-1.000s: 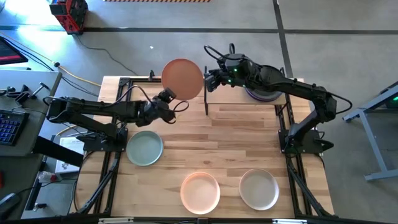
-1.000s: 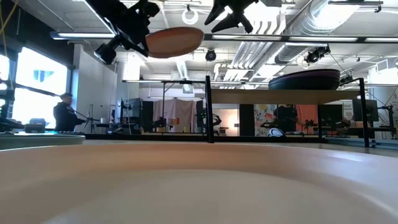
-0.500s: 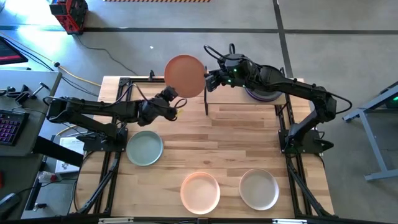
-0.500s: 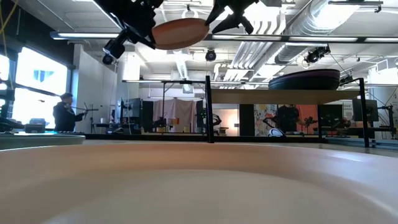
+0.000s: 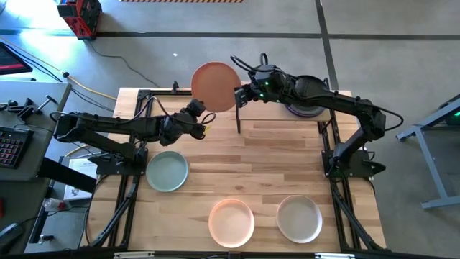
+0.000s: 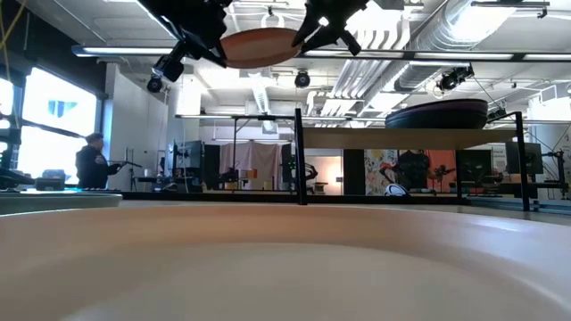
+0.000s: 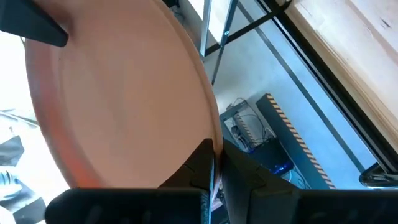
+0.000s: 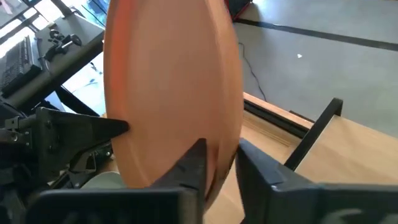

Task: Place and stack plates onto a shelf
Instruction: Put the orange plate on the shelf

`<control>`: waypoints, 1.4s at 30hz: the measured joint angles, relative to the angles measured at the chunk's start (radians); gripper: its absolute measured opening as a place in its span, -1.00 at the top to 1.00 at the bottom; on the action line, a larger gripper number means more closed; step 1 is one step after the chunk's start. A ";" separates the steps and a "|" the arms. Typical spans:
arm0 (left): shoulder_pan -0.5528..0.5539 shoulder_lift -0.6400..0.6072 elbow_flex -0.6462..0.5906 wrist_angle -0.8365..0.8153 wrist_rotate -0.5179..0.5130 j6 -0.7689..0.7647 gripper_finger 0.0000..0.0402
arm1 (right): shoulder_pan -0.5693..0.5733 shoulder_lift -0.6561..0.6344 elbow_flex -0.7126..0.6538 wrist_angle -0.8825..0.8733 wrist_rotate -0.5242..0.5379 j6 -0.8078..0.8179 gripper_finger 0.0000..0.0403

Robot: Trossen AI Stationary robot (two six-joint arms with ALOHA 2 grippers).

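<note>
A peach-pink plate (image 5: pixel 213 85) is held high above the table's far side, to the left of the shelf (image 6: pixel 401 138). My left gripper (image 5: pixel 197 114) is shut on its near-left rim. My right gripper (image 5: pixel 240 93) is open at the plate's right rim, with one finger above it and one below (image 8: pixel 221 152); I cannot tell whether they touch. A stack of dark and purple plates (image 6: pixel 437 114) rests on the shelf. A sage green plate (image 5: pixel 167 171), a second peach-pink plate (image 5: pixel 231 221) and a beige plate (image 5: pixel 300 219) lie flat on the table. My left gripper pinches the peach-pink plate's rim (image 7: pixel 208 134) between its two fingers (image 7: pixel 198 163), coming from the table's near-left side. The plate is lifted clear and sits nearly level in the low view (image 6: pixel 261 45).
The shelf's black posts (image 5: pixel 238 115) stand just right of and below the raised plate. In the low view a pale plate rim (image 6: pixel 285 267) fills the foreground. A person (image 6: pixel 91 165) stands in the room beyond the table. Bare tabletop lies in the middle.
My left gripper has carried the peach-pink plate up and toward the table's right, to my right gripper, and the plate has levelled out. My right gripper has partly closed, and its fingers now stand around the plate's right rim.
</note>
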 joint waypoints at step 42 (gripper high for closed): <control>-0.074 0.040 0.001 0.064 -0.045 -0.828 0.44 | -0.067 -0.003 -0.002 -0.074 -0.011 0.064 1.00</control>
